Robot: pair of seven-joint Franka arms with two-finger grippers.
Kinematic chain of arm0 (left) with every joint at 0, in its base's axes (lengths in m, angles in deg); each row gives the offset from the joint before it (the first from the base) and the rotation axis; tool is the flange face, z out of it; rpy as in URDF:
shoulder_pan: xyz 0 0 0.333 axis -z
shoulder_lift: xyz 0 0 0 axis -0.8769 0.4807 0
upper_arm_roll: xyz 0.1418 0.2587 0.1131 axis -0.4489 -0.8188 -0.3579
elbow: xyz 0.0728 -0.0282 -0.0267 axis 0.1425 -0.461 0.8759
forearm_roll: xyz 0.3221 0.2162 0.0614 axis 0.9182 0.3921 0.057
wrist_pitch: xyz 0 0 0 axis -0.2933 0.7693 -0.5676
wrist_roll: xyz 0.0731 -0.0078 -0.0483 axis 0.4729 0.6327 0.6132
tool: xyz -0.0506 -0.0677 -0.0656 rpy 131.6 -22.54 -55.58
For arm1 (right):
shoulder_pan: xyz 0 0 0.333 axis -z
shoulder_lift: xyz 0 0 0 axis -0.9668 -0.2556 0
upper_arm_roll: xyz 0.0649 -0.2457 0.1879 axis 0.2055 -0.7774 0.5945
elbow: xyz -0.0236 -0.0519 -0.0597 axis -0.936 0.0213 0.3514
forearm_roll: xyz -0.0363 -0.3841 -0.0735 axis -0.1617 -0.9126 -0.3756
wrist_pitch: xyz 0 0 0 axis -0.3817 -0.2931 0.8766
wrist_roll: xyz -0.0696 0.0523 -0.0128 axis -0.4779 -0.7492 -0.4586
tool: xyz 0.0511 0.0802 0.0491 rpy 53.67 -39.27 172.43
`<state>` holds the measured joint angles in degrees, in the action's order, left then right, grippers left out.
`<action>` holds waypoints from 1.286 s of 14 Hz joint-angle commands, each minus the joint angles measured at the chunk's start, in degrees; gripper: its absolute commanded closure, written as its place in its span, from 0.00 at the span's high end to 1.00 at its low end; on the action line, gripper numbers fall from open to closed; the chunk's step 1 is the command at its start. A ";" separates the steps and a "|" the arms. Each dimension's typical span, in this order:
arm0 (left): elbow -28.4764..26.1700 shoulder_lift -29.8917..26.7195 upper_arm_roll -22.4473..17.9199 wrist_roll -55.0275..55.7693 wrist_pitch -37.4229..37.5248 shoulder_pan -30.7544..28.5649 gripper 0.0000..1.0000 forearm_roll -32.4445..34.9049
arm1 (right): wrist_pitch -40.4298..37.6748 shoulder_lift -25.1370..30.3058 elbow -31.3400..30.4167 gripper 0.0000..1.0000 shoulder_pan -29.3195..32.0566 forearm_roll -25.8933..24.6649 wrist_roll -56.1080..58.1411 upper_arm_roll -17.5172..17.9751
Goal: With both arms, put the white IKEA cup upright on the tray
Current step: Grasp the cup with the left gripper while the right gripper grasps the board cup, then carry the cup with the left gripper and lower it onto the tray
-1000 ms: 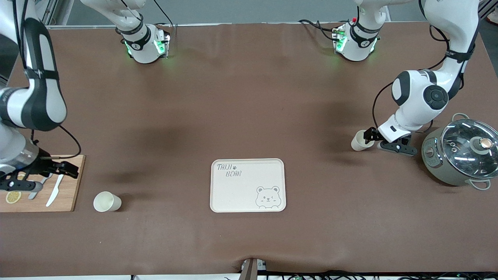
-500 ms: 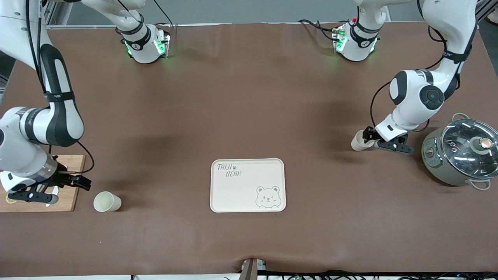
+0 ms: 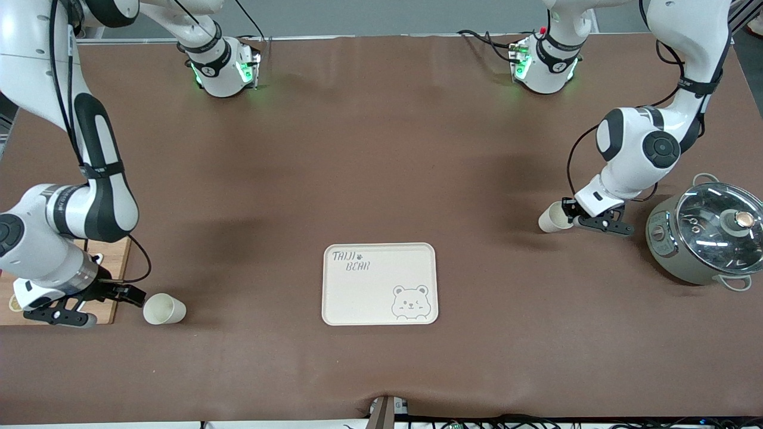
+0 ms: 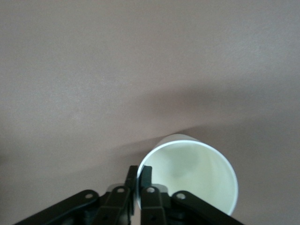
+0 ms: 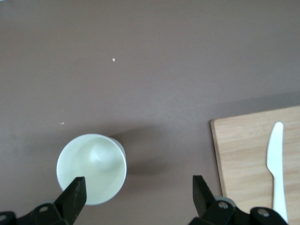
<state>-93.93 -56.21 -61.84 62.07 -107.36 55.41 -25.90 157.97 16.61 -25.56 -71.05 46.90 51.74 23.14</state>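
The cream tray (image 3: 372, 292) with the bear drawing lies at the table's middle with nothing on it. One white cup (image 3: 552, 218) lies on its side toward the left arm's end. My left gripper (image 3: 568, 213) is shut on its rim, and the left wrist view shows my left gripper (image 4: 139, 176) pinching the wall of that cup (image 4: 197, 176). A second white cup (image 3: 164, 310) lies on its side toward the right arm's end. My right gripper (image 3: 122, 307) is open just beside its mouth. In the right wrist view my right gripper (image 5: 138, 194) is empty, with one finger in front of this cup (image 5: 91, 166).
A wooden cutting board (image 3: 113, 271) with a white knife (image 5: 276, 164) lies under the right arm at the table's end. A grey pot with a glass lid (image 3: 709, 229) stands next to the left gripper.
My right gripper has moved off the cutting board toward the second cup and now sits beside its mouth. My left gripper and its cup have barely shifted.
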 commanded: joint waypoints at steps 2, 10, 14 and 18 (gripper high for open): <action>1.51 0.99 0.12 3.37 -0.70 0.50 0.00 -0.07 | 2.13 -2.90 1.97 1.00 0.16 0.38 -1.09 0.31; 33.20 12.65 1.26 35.69 21.86 15.25 0.00 -0.08 | 2.13 -5.81 1.97 1.00 -0.72 0.55 -1.09 0.31; 49.56 22.06 1.17 48.19 27.15 22.19 0.00 -0.07 | 2.13 -6.42 1.88 1.00 -0.81 0.55 -1.00 0.40; 56.45 27.61 -0.05 55.14 29.10 27.91 0.00 0.10 | 2.05 -6.34 1.97 0.86 -1.16 0.55 -1.00 0.40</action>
<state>-42.60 -31.91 -60.65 114.24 -80.41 80.70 -25.90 160.18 10.96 -24.84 -72.05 46.90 51.11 23.41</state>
